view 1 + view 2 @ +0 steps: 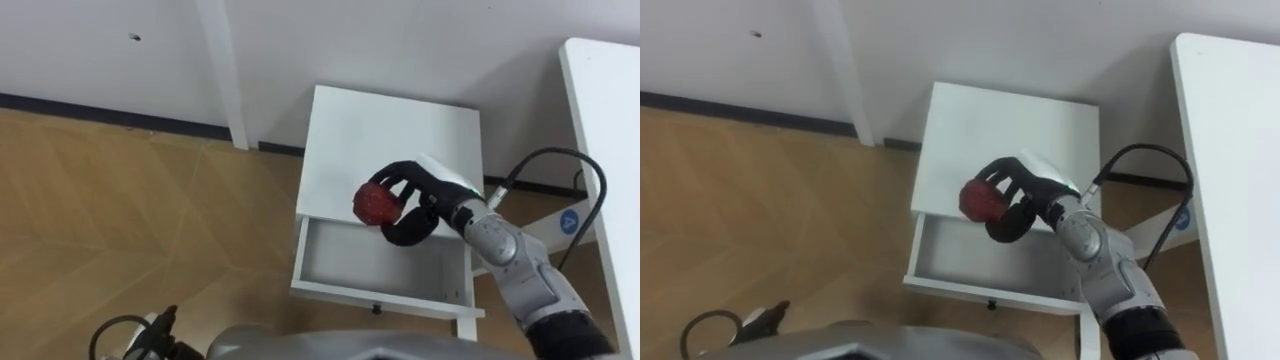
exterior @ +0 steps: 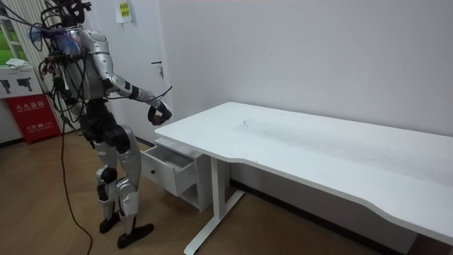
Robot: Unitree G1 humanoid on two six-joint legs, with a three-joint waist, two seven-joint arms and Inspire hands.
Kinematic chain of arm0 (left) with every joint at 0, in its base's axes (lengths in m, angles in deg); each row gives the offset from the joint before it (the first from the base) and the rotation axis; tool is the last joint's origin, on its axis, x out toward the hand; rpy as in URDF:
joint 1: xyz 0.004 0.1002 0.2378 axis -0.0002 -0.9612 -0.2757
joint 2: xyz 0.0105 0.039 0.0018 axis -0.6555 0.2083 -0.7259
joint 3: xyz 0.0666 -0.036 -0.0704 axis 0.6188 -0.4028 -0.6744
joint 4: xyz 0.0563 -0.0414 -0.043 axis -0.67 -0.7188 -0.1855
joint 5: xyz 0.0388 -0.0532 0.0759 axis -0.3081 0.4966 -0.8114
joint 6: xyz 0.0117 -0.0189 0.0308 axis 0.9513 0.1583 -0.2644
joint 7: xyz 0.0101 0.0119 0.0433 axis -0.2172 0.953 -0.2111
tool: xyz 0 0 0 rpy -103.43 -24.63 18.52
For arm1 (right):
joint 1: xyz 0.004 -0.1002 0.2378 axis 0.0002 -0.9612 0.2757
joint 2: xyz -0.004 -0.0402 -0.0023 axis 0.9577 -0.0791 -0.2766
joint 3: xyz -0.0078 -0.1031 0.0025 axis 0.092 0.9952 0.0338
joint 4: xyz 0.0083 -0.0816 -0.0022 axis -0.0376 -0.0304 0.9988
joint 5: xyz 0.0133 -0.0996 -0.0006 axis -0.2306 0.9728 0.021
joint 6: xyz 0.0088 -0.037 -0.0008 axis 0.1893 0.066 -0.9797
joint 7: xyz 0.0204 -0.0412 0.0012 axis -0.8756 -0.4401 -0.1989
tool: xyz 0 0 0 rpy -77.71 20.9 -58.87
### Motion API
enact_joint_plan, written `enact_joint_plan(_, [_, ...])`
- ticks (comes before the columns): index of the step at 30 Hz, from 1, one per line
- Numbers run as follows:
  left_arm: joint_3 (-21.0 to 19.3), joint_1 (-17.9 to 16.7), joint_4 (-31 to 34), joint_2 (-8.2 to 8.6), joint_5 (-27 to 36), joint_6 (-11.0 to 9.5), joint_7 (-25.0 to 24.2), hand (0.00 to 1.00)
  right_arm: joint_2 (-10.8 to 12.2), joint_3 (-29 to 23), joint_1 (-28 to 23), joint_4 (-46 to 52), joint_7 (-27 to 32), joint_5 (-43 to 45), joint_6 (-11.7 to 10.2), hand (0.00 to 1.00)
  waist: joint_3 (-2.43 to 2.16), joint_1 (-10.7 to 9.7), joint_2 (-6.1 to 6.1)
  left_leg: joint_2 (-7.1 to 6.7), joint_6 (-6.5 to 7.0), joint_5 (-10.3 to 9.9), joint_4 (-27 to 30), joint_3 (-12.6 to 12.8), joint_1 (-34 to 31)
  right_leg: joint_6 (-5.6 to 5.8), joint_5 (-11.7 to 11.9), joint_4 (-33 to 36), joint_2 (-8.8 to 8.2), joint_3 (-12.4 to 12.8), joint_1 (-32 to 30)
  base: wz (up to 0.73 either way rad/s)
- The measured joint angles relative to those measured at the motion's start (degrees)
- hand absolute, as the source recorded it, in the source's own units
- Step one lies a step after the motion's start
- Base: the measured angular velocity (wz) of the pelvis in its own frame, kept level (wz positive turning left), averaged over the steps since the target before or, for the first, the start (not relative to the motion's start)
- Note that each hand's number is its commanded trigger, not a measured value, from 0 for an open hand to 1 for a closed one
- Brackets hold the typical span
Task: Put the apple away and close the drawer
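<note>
My right hand [image 1: 422, 203] grips the apple [image 1: 376, 204] above the open drawer's [image 1: 380, 291] 12 o'clock edge; I judge placing and closing both remain.

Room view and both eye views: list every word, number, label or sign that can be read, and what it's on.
Nothing can be read.
Yellow-green notice on the wall: print too small to read.
Red sign at the room view's left edge: white characters, blurred, unreadable.
Blue round sticker on a white part near the floor: mark unreadable.
Apple, right robot hand holding it, drawer: no print seen.
</note>
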Motion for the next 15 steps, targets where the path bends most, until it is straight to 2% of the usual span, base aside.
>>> enact_joint_plan(8, [0.09, -0.48, 0.06, 0.14, -0.20, 1.30, -0.09, 0.00, 0.60, -0.13, -0.42, -3.61, 1.02, -0.24, -0.12, 0.00, 0.16, -1.32, 0.40, 0.01, 0.01, 0.00, 0.13, -1.05, -0.05, 0.00, 0.00, -0.03, -0.12, -0.10, 0.30, 0.06])
enact_joint_plan(15, [0.03, -0.64, 0.01, 0.46, -1.10, 1.27, -0.09, 0.00, 0.58, -0.27, -1.25, -4.96, 1.27, -0.20, -0.26, 0.00, -0.16, -1.32, 0.99, 0.01, 0.01, 0.00, 0.05, -1.13, 0.10, 0.00, 0.00, -0.05, -0.10, -0.04, 0.70, 0.00])
